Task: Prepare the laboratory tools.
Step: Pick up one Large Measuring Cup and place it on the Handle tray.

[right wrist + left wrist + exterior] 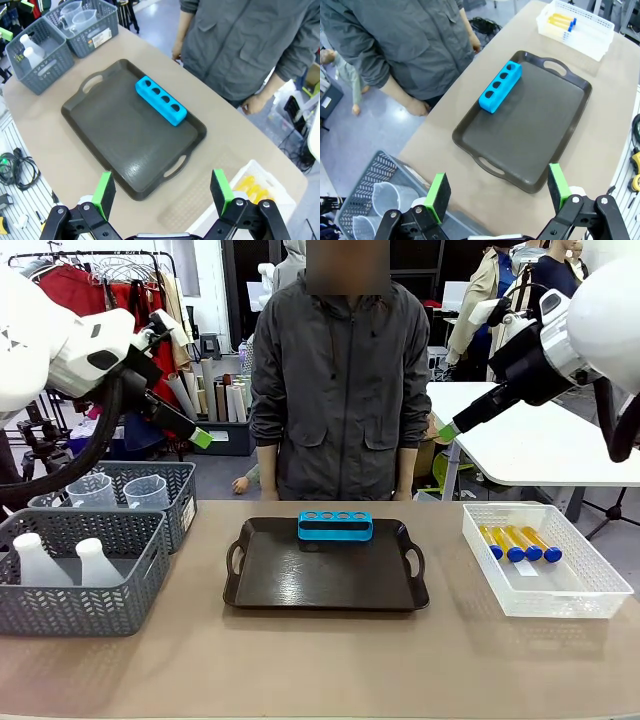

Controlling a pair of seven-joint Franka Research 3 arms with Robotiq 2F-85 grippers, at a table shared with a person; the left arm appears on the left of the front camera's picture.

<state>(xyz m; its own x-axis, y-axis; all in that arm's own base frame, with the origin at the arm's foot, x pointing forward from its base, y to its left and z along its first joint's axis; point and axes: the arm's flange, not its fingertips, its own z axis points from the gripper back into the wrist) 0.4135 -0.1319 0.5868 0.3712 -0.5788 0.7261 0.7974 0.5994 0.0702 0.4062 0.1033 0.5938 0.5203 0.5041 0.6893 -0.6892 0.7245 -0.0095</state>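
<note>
claws: left gripper [498, 190], right gripper [162, 192] hanging open, empty | likely step: taking tubes [520, 543] | tip: pinching one mid-body, lowering upright into rack [335, 525]

A dark brown handled tray [330, 575] lay mid-frame on the tan desk [320, 660], with two grey mesh baskets [85, 610] at lower left, a white basket [560, 605] at right, and a grey-jacketed person [335, 380] behind.

No print can be read anywhere in these views. A white label [188, 512] sits on the end wall of the far grey mesh basket [150, 472], its print too small to make out. A pale slip [525, 568] in the white basket [560, 608] is equally unreadable.
</note>
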